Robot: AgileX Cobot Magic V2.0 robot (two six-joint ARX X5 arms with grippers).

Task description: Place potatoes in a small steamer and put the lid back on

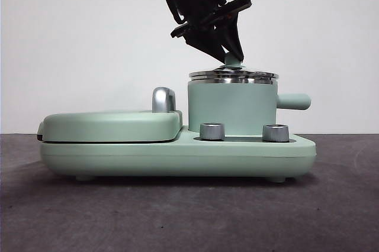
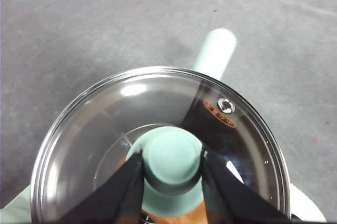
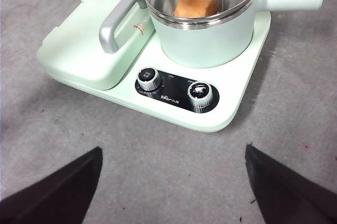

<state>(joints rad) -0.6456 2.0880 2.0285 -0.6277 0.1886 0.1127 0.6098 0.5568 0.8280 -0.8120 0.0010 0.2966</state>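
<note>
I see my left gripper (image 2: 172, 169) pinching the lid (image 2: 158, 150) by its knob (image 1: 233, 60) atop the steamer (image 1: 232, 107) (bread (image 3: 197, 0) inside); right gripper (image 3: 171, 182) spread wide at the cooker's (image 3: 158, 71) six o'clock.

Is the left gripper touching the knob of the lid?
Touching. In the left wrist view, the left gripper has both black jaws pressed against the sides of the mint-green knob of the lid, with no gap visible.
</note>
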